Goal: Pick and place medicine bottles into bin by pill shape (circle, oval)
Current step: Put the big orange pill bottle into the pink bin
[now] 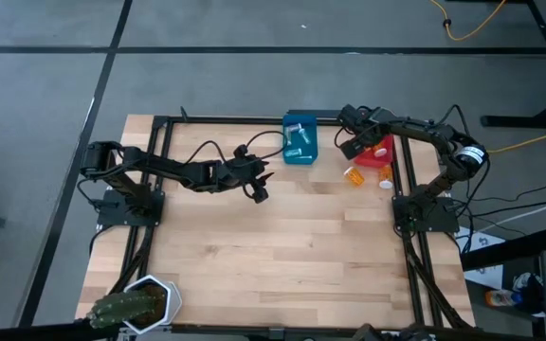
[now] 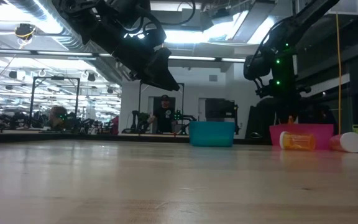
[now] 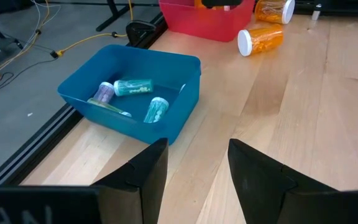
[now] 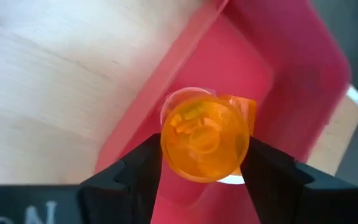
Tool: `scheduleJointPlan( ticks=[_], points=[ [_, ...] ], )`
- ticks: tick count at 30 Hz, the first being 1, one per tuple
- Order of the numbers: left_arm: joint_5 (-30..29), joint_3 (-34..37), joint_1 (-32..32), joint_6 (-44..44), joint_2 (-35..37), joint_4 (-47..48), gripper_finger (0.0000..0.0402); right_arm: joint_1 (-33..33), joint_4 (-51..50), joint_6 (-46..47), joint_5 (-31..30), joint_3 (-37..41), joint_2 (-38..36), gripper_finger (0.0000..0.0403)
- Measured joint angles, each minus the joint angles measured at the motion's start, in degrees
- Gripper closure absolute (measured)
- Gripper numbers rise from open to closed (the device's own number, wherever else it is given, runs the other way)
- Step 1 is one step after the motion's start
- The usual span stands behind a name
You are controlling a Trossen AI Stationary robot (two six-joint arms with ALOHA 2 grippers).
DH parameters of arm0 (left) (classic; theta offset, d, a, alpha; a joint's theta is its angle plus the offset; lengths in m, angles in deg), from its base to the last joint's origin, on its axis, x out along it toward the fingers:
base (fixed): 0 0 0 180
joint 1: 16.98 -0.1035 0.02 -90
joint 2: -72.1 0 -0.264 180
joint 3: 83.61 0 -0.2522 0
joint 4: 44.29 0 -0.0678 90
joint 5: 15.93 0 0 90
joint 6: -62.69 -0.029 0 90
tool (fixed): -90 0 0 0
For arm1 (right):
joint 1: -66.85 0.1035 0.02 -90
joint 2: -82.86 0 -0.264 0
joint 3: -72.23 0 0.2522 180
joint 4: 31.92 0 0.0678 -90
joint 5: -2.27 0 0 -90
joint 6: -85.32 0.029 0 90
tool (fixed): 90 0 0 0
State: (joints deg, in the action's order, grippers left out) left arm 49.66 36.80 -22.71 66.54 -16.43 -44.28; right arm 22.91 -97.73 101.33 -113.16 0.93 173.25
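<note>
My right gripper [image 4: 204, 163] is shut on an orange bottle [image 4: 204, 138] over the red bin [image 4: 291, 74], which is at the table's far right [image 1: 383, 150]. Another orange bottle [image 4: 246, 107] lies in that bin. Two orange bottles [image 1: 354, 175] [image 1: 385, 177] lie on their sides on the table in front of the red bin. The blue bin [image 3: 166, 68] holds at least three teal bottles [image 3: 133, 87] [image 3: 156, 110] and a purple one [image 3: 104, 93]. My left gripper [image 3: 194, 168] is open and empty above the table, near the blue bin [image 1: 300, 139]. My right gripper pinches the orange bottle by its round side wall [image 4: 169, 146] between its two fingers [image 4: 142, 171]. The bottle's round end faces the wrist camera. The bottle is lifted clear, above the inside of the red bin.
A potted cactus in a white pot [image 1: 136, 303] stands at the table's near left corner. Black frame rails [image 1: 410, 227] run along the table's sides. Bare wood [image 1: 282, 256] fills the middle and near part. People [image 2: 164, 115] show in the room behind.
</note>
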Motion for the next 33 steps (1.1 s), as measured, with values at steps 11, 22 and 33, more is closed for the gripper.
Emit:
scheduleJointPlan(
  ticks=[11,22,33],
  points=[
    [0.01,0.0,-0.01,0.0,0.0,0.0,0.0239,0.0,-0.01,-1.49,-3.17,0.0,-0.01,0.0196],
    [0.0,0.0,-0.01,0.0,0.0,0.02,0.0239,-0.11,-0.17,0.28,-6.43,0.02,-0.01,0.0186],
    [0.01,0.0,-0.01,0.0,0.0,0.02,0.0239,-0.11,-0.51,0.2,-6.4,0.02,-0.02,0.0085]
  ],
)
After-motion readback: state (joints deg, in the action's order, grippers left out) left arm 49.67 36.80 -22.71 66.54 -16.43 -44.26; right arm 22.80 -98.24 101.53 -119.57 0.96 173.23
